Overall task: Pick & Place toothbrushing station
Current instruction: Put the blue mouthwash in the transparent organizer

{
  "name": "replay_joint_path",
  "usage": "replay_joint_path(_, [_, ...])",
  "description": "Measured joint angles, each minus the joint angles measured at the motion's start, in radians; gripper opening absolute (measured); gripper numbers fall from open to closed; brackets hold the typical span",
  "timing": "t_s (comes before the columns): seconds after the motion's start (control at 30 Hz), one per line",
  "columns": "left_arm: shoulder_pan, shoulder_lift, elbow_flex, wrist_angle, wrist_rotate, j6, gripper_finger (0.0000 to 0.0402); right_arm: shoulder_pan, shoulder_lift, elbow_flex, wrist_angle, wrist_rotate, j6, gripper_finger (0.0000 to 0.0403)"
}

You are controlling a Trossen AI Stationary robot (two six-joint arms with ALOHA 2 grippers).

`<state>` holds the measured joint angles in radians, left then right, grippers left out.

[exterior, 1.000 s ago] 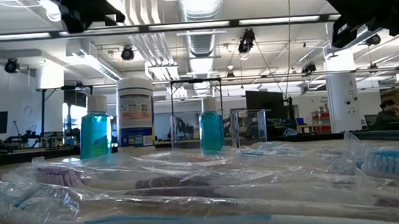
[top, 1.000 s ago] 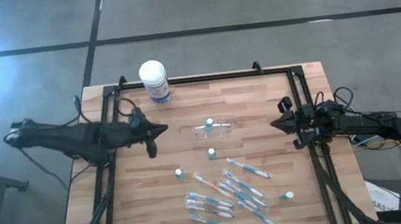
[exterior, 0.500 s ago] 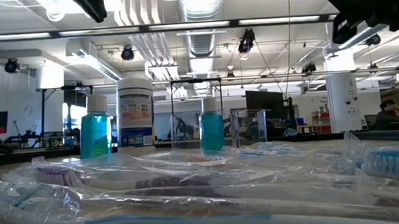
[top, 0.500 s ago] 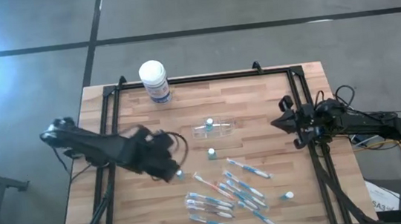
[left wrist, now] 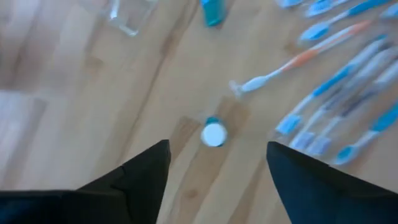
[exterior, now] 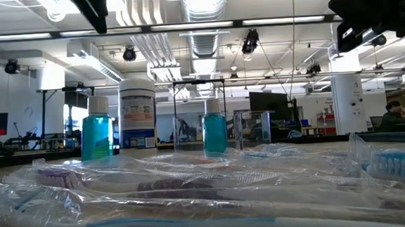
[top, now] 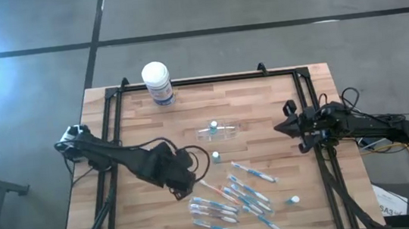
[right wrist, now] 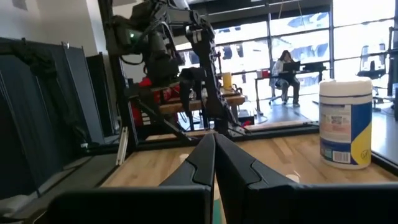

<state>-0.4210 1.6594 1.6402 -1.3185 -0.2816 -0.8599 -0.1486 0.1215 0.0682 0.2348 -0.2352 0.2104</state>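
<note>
My left gripper hangs open, pointing down over a small white-capped blue bottle that stands on the table between its fingers, untouched. Several blue-and-white toothbrushes lie flat toward the near edge, beside that bottle. The clear holder stands upright at mid-table. Two more small bottles stand near it, and a third stands near right. My right gripper waits shut at the table's right edge.
A white-lidded tub with a blue label stands at the far left. A black frame runs along the table's far, left and right sides. Bare wood lies at the near left. A person sits in the room beyond.
My left gripper has swung from the table's left-middle toward the near edge and a little right, tipped downward over the small bottle beside the toothbrushes, and opened. The bottle and toothbrushes have kept their places.
</note>
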Motion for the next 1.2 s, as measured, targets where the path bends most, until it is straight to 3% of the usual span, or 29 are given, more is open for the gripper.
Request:
replay_joint_path(0.3, [0.022, -0.057, -0.210, 0.172, 0.085, -0.108, 0.0294, 0.000, 0.001, -0.009, 0.001, 0.000, -0.006, 0.0008])
replay_joint_path(0.53, [0.019, -0.056, -0.256, 0.240, 0.107, 0.140, 0.0294, 0.000, 0.005, -0.009, 0.006, 0.000, -0.012, 0.0008])
replay_joint_path(0.87, [0.024, -0.050, -0.271, 0.289, 0.097, 0.279, 0.0294, 0.000, 0.005, -0.009, 0.005, 0.001, -0.022, 0.0008])
replay_joint_path(1.2, [0.070, -0.050, -0.333, 0.303, 0.169, -0.005, 0.0294, 0.000, 0.006, -0.010, 0.001, 0.003, -0.034, 0.0008])
